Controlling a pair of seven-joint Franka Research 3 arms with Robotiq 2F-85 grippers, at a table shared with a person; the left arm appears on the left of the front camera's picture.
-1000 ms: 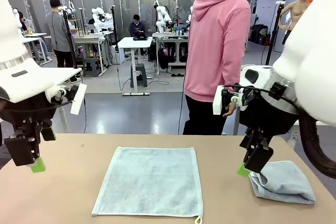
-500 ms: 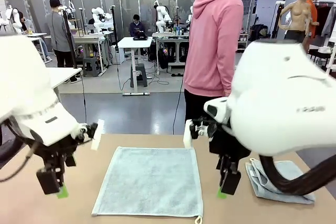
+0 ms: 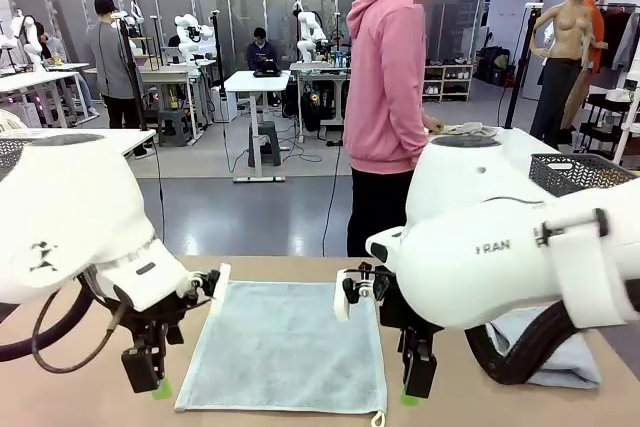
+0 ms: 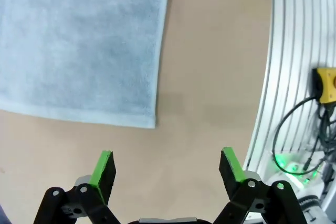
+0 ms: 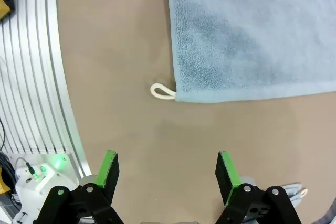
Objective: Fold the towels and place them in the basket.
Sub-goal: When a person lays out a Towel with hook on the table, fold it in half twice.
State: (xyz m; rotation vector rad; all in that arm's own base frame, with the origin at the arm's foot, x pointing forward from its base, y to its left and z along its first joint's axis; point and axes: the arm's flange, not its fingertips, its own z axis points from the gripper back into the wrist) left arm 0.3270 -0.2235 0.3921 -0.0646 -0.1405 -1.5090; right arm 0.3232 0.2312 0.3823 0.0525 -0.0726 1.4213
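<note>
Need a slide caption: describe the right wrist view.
Open right gripper above the tan table, near the looped corner of a flat light grey-blue terry towel.

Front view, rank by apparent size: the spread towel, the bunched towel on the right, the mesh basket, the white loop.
1. spread towel
2. bunched towel and mesh basket: unsure, the right arm hides part of the towel and the basket sits farther off
3. white loop, smallest

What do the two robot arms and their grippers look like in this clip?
The left arm and right arm are rounded glossy white shells, the right with dark lettering, black cable looping under each. The left gripper and right gripper are black linkage jaws tipped with green pads.
</note>
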